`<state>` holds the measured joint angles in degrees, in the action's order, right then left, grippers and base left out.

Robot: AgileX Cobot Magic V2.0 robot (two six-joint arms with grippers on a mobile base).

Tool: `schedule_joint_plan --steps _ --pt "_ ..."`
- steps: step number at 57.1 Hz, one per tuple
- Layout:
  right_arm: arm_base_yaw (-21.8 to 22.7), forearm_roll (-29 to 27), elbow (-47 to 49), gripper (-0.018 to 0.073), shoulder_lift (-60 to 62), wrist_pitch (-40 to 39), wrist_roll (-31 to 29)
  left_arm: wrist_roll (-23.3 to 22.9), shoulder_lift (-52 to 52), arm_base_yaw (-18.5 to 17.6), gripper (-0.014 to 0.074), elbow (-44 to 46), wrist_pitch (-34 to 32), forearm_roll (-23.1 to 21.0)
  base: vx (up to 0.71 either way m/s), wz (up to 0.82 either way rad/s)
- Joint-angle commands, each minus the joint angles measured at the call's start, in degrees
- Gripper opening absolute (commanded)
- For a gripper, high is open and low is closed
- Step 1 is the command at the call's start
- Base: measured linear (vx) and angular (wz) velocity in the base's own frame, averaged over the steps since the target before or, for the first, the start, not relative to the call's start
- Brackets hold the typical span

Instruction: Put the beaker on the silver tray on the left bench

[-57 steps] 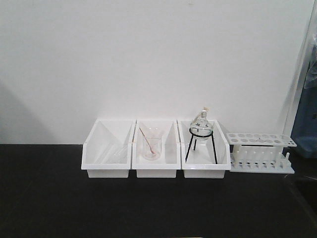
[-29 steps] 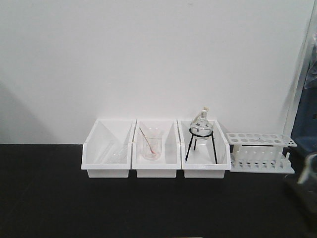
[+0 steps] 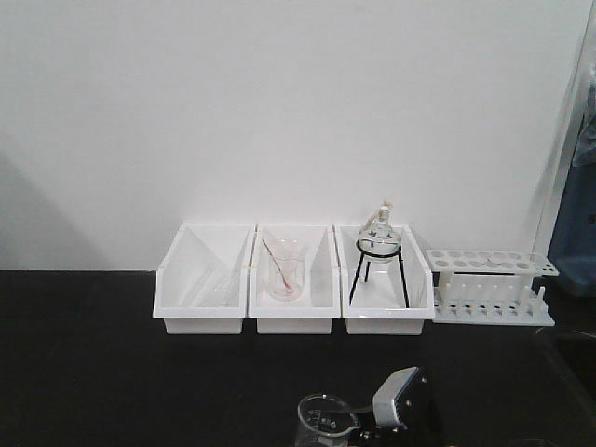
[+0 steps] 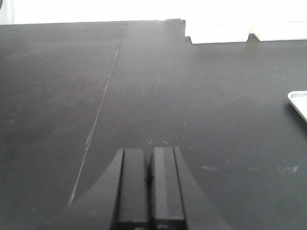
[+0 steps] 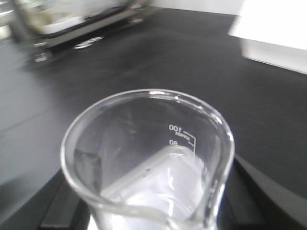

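Beaker [image 5: 148, 158] clear, empty, thin-rimmed | right gripper [image 5: 153, 213] clamps it | left gripper [image 4: 149, 187] pinched closed, open bench [image 4: 192, 96] ahead, tray [image 4: 300, 101] edge off its right.

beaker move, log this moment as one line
phase: carry | right gripper: shut on beaker, over black bench | left gripper: shut, empty | tray: edge in left wrist view, beaker not there yet
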<state>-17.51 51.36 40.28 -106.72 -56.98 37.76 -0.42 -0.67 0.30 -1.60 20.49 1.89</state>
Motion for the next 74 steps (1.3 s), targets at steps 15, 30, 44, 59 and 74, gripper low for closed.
schedule_joint_plan --steps 15,30,44,59,74 --pt "1.21 -3.5 3.5 -0.0003 -0.2 4.45 -10.83 -0.23 -0.9 -0.36 0.0001 -1.59 -4.48 -0.09 0.0 0.0" --pt "1.17 -2.15 3.5 -0.0003 -5.17 4.79 -13.58 -0.23 -0.9 -0.36 0.0001 -1.59 -4.48 -0.09 0.0 0.0" --pt "1.17 -2.25 3.5 0.0008 -7.91 2.26 -16.06 -0.23 -0.9 -0.36 0.0001 -1.59 -4.48 -0.09 0.0 0.0" --pt "1.17 -2.13 3.46 0.0168 -7.97 1.99 -15.98 -0.23 -0.9 -0.36 0.0001 -1.59 -4.48 -0.09 0.0 0.0" --pt "1.17 -3.0 3.46 0.053 -7.97 2.04 -14.79 -0.23 -0.9 -0.36 0.0001 -1.59 -4.48 -0.09 0.0 0.0"
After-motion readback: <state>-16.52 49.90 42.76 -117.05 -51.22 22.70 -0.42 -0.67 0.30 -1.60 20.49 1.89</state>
